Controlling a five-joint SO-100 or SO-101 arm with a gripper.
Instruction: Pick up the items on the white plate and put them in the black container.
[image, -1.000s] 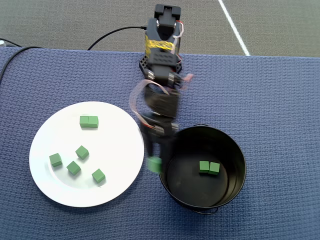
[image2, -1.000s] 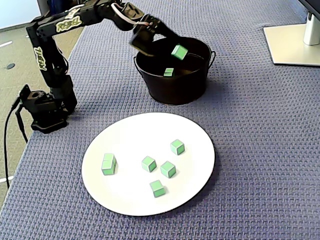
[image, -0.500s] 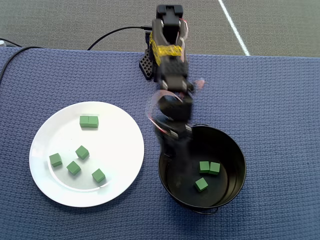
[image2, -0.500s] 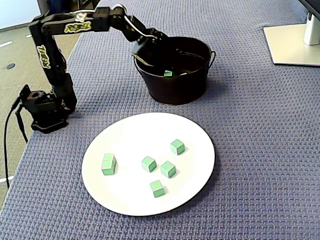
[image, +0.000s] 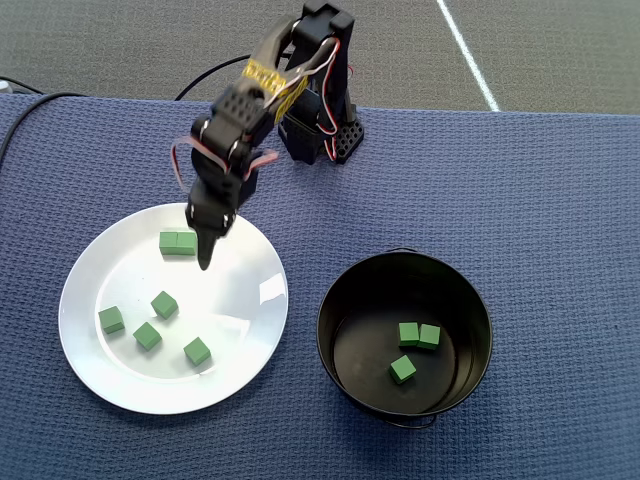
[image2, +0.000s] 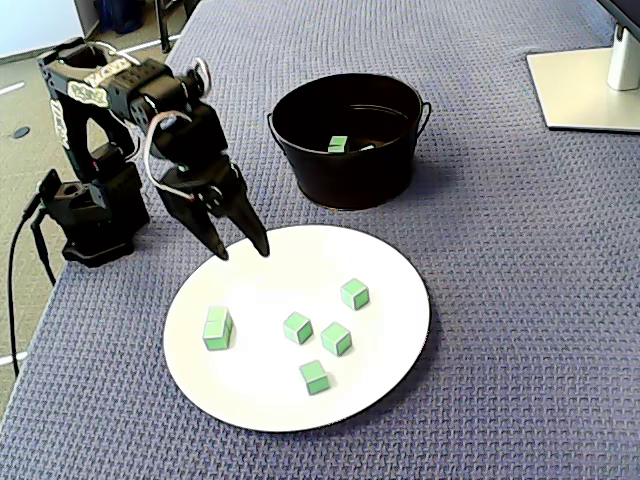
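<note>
Gripper (image2: 240, 250) is hanging over the far edge of the white plate (image2: 395, 355) with its fingers spread into a clear V, nothing between them. In the overhead view it sits just beside a pair of green cubes (image: 178, 242) that lie touching each other, side by side – whether a fingertip actually touches the plate or the pair I can't tell from either view.

Four more cubes sit loose on the plate: one (image: 164, 304) near the middle, one (image: 111, 320) toward the left rim, one (image: 147, 336) and one (image: 197, 351) lower down. Three cubes (image: 417, 335) are already lying in the bottom of the black container (image: 340, 300), which stands on the blue-covered table (image: 560, 200) just to the right of the plate.

Handling-wise I'd guess these cubes are light and stiff, with flat faces that pinch easily – take one across two opposite sides. The plate looks glossy, so a nudged cube will probably skate. The touching pair is the awkward bit, since closing on one could shove the other.
</note>
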